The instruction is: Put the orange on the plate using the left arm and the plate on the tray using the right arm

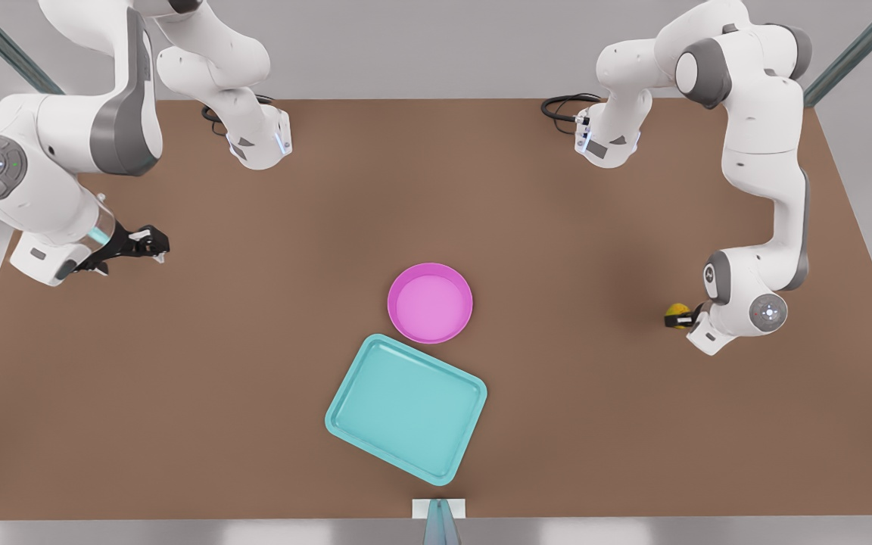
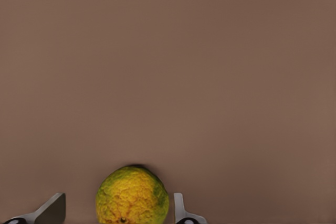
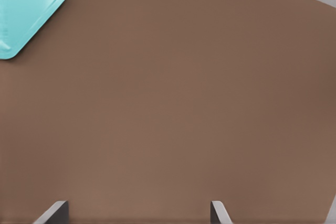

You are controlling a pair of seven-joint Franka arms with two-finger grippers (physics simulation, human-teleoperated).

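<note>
Orange [image 2: 132, 195]: tiny, bumpy, yellow with green patches, sitting on the brown table [image 1: 254, 341] near the front view's right side, well apart from the plate [image 1: 430, 303]. Flanked by the left gripper [image 1: 680, 318], fingers [image 2: 51, 209] spread to either side; one finger just beside the peel, the other a little way off, no squeeze visible yet. Probably resting on the table rather than lifted, though hard to say from the wrist view.

Likely light and firm, with a slight give under pressure. Pebbled skin should offer decent friction, but a round body invites rolling if caught off-centre. Best taken across the widest middle, fingers level, with moderate force to avoid bruising or popping out.

Plate: pink, shallow, empty, at mid-table, its rim just beside or touching a corner of the teal tray [image 1: 406, 409], which lies tilted nearer the camera. Rigid and thin-rimmed by the look of it; an edge pinch seems the only hold for two fingers.

Right gripper [image 1: 141, 244]: waiting over bare table at the front view's left, fingers [image 3: 56, 211] apart and holding nothing, tray corner visible far off.

No brands, labels or readable writing anywhere; merely small button glyphs on the arm joints.
</note>
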